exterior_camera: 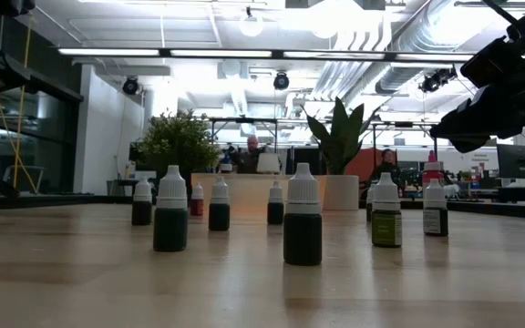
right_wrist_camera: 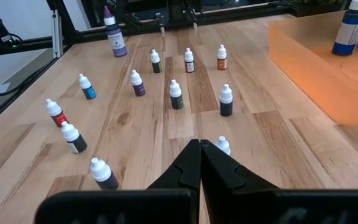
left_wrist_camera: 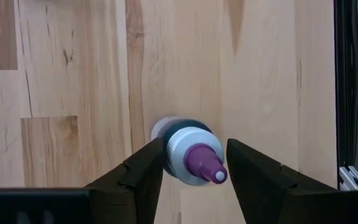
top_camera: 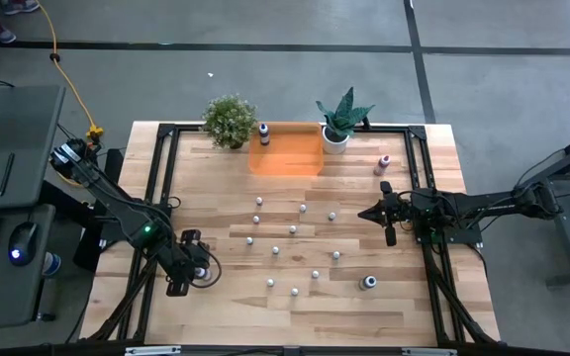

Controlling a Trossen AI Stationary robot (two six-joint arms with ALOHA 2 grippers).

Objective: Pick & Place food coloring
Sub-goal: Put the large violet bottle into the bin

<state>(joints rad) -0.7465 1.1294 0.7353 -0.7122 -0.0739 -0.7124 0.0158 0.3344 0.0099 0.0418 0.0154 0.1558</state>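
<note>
Near the table's left front corner, my left gripper (top_camera: 202, 269) is part open around one food coloring bottle (left_wrist_camera: 193, 157) with a pale cap and a purple tip. The same bottle (right_wrist_camera: 114, 34) shows far off in the right wrist view. Several more small white-capped bottles (top_camera: 293, 229) stand on their bases across the middle of the table. At the table's right side my right gripper (top_camera: 363, 213) hovers shut and holds nothing; one small bottle (right_wrist_camera: 222, 145) stands just past its fingertips. My left gripper has the bottle's pale cap (left_wrist_camera: 170, 158) between its two fingers, one on each side, just below the purple tip. The fingers come from above, slanting steeply down. The bottle stands upright with its base (left_wrist_camera: 161, 127) on the table.
An orange tray (top_camera: 287, 153) lies at the far middle with a blue bottle (top_camera: 263, 132) at its left edge, between two potted plants (top_camera: 231, 120) (top_camera: 342, 119). A pink bottle (top_camera: 384, 163) stands at the far right, a dark one (top_camera: 368, 283) near the right front.
</note>
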